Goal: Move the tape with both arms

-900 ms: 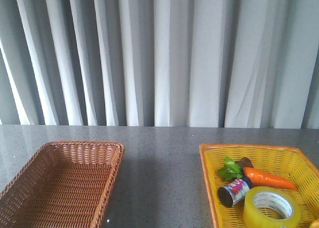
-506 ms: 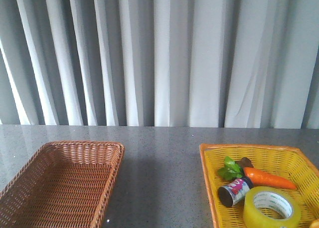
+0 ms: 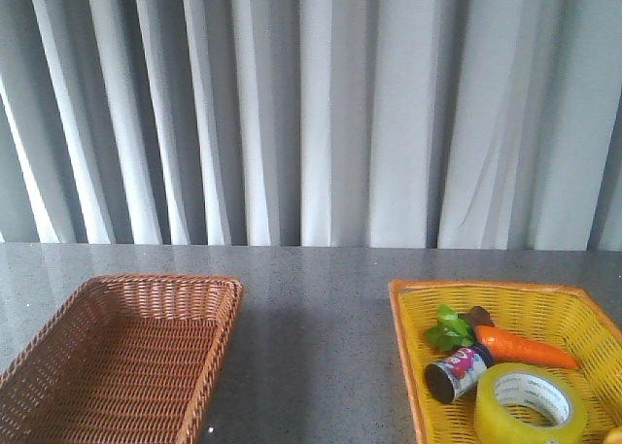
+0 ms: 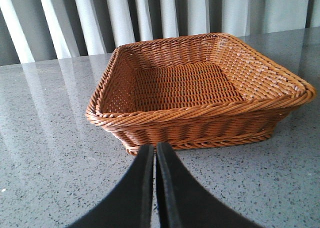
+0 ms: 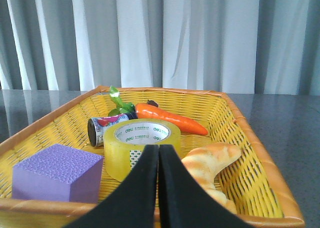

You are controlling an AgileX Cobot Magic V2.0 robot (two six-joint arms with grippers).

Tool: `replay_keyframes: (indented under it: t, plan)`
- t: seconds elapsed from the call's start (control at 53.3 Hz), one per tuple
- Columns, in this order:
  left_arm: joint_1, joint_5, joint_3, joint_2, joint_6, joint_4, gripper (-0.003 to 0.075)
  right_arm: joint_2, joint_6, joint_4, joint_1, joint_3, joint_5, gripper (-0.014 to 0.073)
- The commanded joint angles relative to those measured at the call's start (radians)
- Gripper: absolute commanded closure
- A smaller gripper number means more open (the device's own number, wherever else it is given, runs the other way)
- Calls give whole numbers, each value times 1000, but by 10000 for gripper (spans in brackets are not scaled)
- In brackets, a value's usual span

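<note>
The tape (image 5: 141,147) lies flat, hole up, in the yellow basket (image 3: 406,352) on the robot's right side of the bench (image 3: 311,318). In the front view it sits at the near end of that basket (image 3: 530,405). That flat pose leaves the rim and core free, so I judge a hand could close across the wall of the roll from above.

Around it, the right wrist view shows 5 other things: a purple block (image 5: 56,171) just beside it, a small printed can (image 5: 106,127) on its side touching or nearly touching it, a toy carrot (image 5: 170,118) with green leaves (image 5: 119,104) behind, and a croissant-shaped bread piece (image 5: 210,165) close on the other side. The crowding means the approach has little room on either flank.

The white core carries green print in a repeated ring; the letters are too small to read with confidence, and the can's label is also unreadable.

The right hand (image 5: 159,150) has its 2 fingers pressed together, holding nothing, pointed at the roll from the near side of the basket. The left hand (image 4: 155,150) is likewise closed and empty, aimed at the brown wicker basket (image 4: 200,115), which has nothing in it and looks like the destination. No pickup has begun; the right fingers must spread first.
</note>
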Motion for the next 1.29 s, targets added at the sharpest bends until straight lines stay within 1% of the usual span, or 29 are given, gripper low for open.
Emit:
replay_keyframes:
  t: [0.0,0.094,0.187,0.281,0.356,0.45,0.544,0.6,0.694,0.75,0.862,0.956,1.068,1.162,1.275]
  plan:
    - [2,-71,-25,-17,-3,-4,727,-13,0,-8,-7,8,-85,602]
    - [2,-78,-25,-17,-2,-3,727,-13,-10,-14,-7,8,-92,602]
    - [2,-164,-25,-17,10,12,727,-13,-7,-14,-7,8,-197,602]
    - [2,-274,-29,-17,-49,-42,727,-13,3,-14,-7,-4,-311,602]
    - [2,-350,-34,-17,-133,-86,727,-8,42,-15,-7,-46,-321,602]
    - [2,-417,-74,-12,-142,-86,727,33,45,-26,-7,-151,-322,602]
    - [2,-490,-170,30,-85,-50,727,138,-1,-78,-7,-300,-316,602]
    - [2,-497,-240,90,-55,-27,727,216,-3,-90,-7,-413,-293,602]
    - [2,-478,-391,227,-31,-19,727,375,20,-87,-7,-597,-219,602]
    - [2,-447,-490,331,-36,-20,727,481,48,-87,-7,-703,-140,602]
    - [-1,-335,-683,520,-31,-11,727,665,66,-80,-7,-907,19,602]
    - [-1,-238,-822,656,-29,-8,727,783,79,-43,-7,-1022,134,602]
    - [-1,-116,-954,768,-29,-12,727,857,79,-38,-7,-1071,187,602]
    - [-1,-33,-1016,833,-29,-12,727,890,75,-41,-7,-1072,199,602]
    - [-1,-21,-1043,899,-31,-13,727,934,75,-41,-7,-1072,205,602]
